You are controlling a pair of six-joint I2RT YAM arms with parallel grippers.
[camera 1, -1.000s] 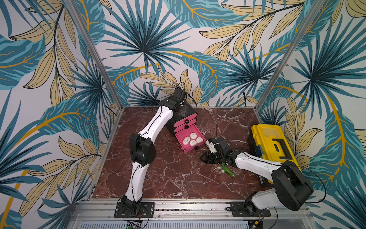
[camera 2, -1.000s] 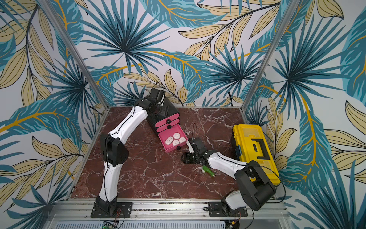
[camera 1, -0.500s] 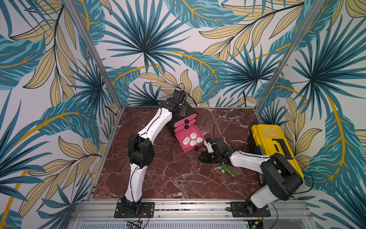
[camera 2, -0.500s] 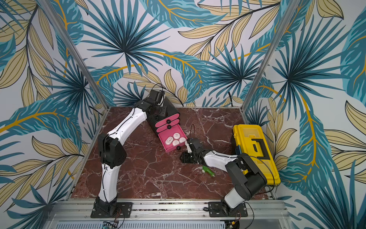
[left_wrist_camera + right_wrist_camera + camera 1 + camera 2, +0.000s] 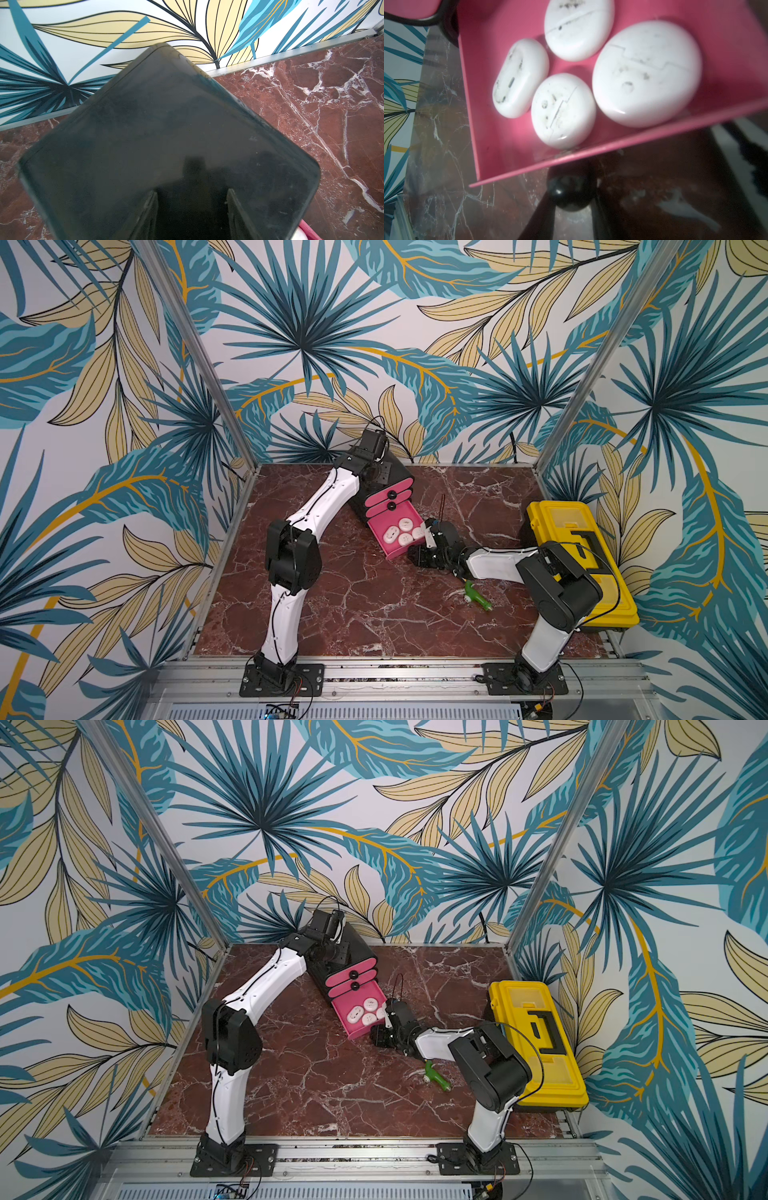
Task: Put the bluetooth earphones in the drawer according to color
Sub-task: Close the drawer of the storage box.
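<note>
Drawer cabinet (image 5: 398,475): unmoved. The left gripper (image 5: 191,192) still rests on its top, fingers apart, holding nothing.
Bottom drawer (image 5: 401,552): still pulled out.
Right gripper (image 5: 572,199): has shifted in to the drawer front.
Four white earphone cases (image 5: 405,525): inside the bottom drawer.
Knob (image 5: 571,192): now pinched by the right gripper.

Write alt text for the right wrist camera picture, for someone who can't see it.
Four white earphone cases lie in an open pink drawer, seen close up. Outside its front wall, the black round knob sits between the dark, blurred fingers of the right pincer, above a red-brown marble table.
</note>
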